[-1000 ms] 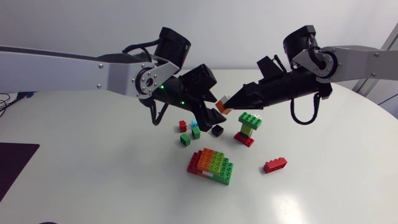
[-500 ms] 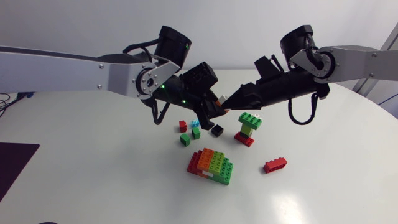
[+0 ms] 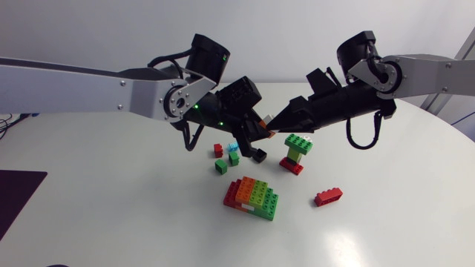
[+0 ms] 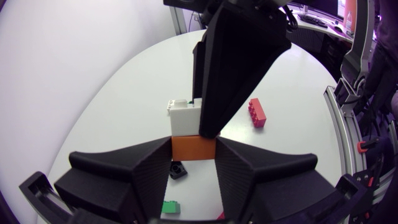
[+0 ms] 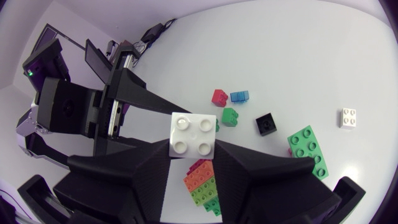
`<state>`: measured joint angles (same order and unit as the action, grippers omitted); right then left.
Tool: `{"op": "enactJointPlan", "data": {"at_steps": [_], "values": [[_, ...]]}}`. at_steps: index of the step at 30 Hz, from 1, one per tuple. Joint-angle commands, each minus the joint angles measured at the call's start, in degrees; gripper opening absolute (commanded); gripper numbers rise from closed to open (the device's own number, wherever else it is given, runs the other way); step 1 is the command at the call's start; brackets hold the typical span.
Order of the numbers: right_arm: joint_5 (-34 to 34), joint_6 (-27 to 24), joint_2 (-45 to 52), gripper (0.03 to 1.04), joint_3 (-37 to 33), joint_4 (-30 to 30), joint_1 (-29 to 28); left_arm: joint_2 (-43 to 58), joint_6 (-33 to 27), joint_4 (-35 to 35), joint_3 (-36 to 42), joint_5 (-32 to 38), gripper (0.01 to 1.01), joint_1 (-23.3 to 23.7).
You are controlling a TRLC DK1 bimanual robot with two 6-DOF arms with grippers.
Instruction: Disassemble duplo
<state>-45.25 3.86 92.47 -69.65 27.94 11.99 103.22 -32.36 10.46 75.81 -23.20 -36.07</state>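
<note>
Above the table's middle, my two grippers meet on a small pair of joined bricks. My left gripper (image 4: pixel 193 157) is shut on the orange brick (image 4: pixel 193 148), one finger on each side. On the orange brick sits the white brick (image 5: pixel 193 135), and my right gripper (image 5: pixel 193 154) is shut on it. In the head view the left gripper (image 3: pixel 260 130) and the right gripper (image 3: pixel 275 124) touch tip to tip, with only a sliver of the orange brick (image 3: pixel 268 128) showing. The white brick (image 4: pixel 184 117) lies against the right gripper's finger (image 4: pixel 236 56).
On the table below stand a red, orange and green block stack (image 3: pixel 252 198), a green-on-red tower (image 3: pixel 295 152) and a loose red brick (image 3: pixel 328 196). Small red (image 3: pixel 218 149), green (image 3: pixel 221 167), blue-and-green (image 3: pixel 234 154) and black (image 3: pixel 259 155) bricks lie under the grippers.
My left gripper has shut on the orange brick. The right gripper has kept its hold on the white brick.
</note>
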Motion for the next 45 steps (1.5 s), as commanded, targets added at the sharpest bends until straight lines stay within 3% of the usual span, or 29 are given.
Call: {"op": "enactJointPlan", "data": {"at_steps": [1, 11, 19, 27, 37, 40, 45], "values": [[-1.2, -1.7, -1.0, 0.27, -1.3, -0.3, -0.6, -2.0, -1.8, 0.7, -2.6, -1.2, 0.344, -0.7], [-0.5, -2.3, -0.7, 0.27, -2.4, -0.3, -3.9, -3.6, -3.3, 1.3, -4.4, -1.1, 0.343, -0.1], [11.2, -6.0, -7.7, 0.27, 2.8, -2.9, -4.1, 3.3, -3.0, 7.5, 1.8, 6.0, 0.344, 6.6], [16.6, -10.3, -9.1, 0.27, 7.4, -3.2, -9.4, 13.5, -1.7, 14.1, 7.5, 11.4, 0.346, 13.0], [25.3, -14.9, -7.6, 0.27, 16.0, -7.8, -12.6, 16.1, -2.0, 16.3, 7.2, 11.5, 0.357, 12.3], [25.7, -15.9, -6.4, 0.27, 17.4, -8.2, -13.6, 16.0, -1.7, 16.9, 7.3, 11.5, 0.403, 11.8], [26.1, -17.0, -3.3, 0.27, 18.5, -8.9, -15.0, 14.8, -1.3, 17.8, 8.1, 11.6, 0.570, 11.7]]}}
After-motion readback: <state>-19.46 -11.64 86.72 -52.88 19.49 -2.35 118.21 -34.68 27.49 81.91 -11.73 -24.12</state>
